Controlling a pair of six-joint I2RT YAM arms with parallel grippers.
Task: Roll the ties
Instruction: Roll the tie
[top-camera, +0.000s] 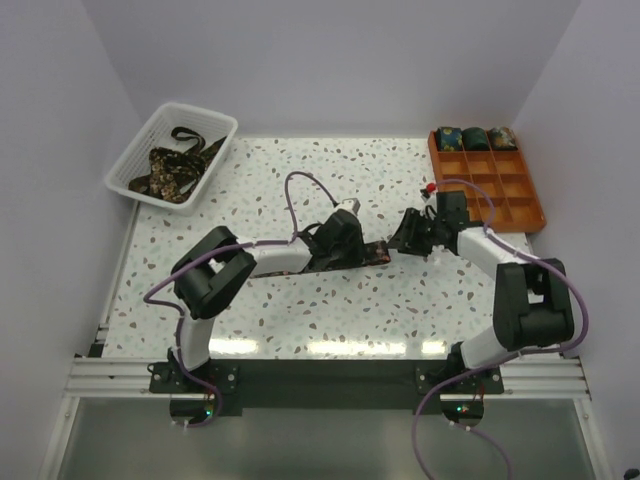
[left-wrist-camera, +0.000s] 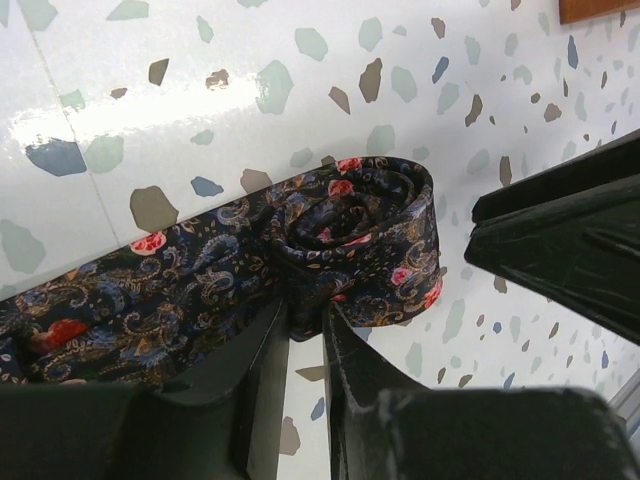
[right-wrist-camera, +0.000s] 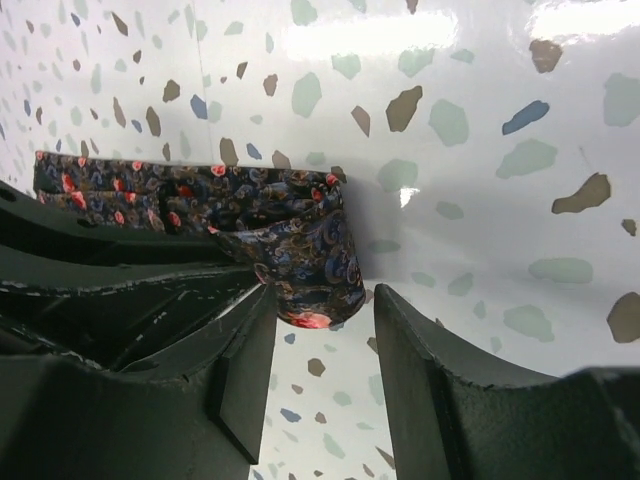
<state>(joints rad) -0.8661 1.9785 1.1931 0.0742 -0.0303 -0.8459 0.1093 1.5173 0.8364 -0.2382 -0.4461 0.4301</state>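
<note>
While the tie (left-wrist-camera: 380, 230) is laid flat with its unrolled length trailing back beside the left gripper (left-wrist-camera: 306, 318), its coiled end is clamped at that gripper's fingertips; the right gripper (right-wrist-camera: 322, 300) is released, the same coil being just beyond its spread jaws.

We see a white, terrazzo-speckled table (top-camera: 300, 170) closed in by plain pale lavender walls (top-camera: 330, 60) on three sides, overhead light glaring along its near edge.
</note>
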